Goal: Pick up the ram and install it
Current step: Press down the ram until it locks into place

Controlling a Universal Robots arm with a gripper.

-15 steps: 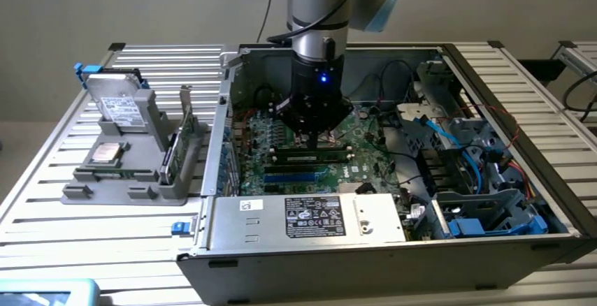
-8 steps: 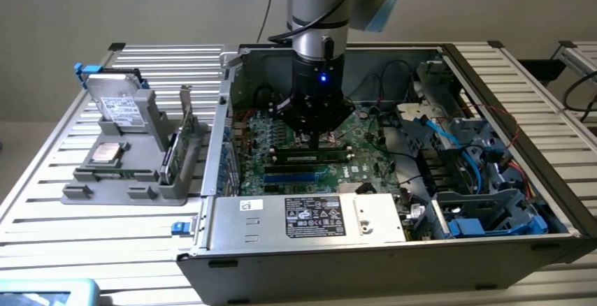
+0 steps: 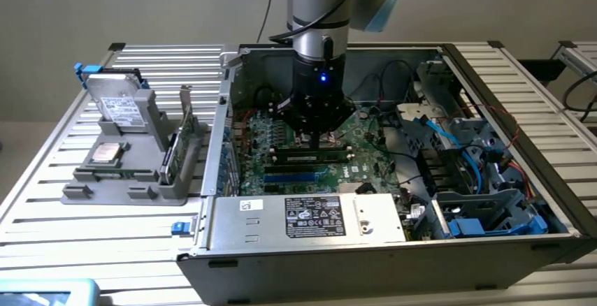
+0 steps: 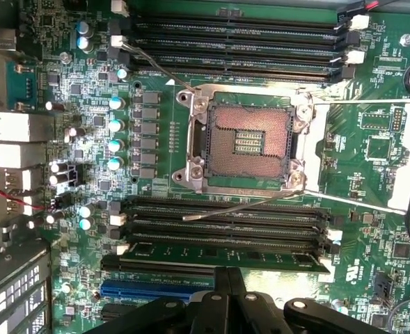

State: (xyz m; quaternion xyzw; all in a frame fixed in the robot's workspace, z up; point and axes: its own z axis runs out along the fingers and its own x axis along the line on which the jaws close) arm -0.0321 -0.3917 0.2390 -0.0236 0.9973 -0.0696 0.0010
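Note:
The ram (image 4: 222,255) is a long green stick with dark chips. It stands in one of the black motherboard slots, just in front of the CPU socket (image 4: 250,139). My gripper (image 4: 229,280) is shut, its black fingers pressed together right over the middle of the stick. Whether the tips touch it I cannot tell. In the exterior view the arm reaches straight down into the open computer case, and the gripper (image 3: 314,141) hangs just above the ram (image 3: 312,158).
A silver power supply (image 3: 308,215) lines the case's near side, and a drive cage with blue parts (image 3: 485,215) and loose cables stands at the exterior view's right. Outside the case, at the left, a grey fixture (image 3: 112,180) holds a hard drive (image 3: 119,103) and an expansion card (image 3: 182,138).

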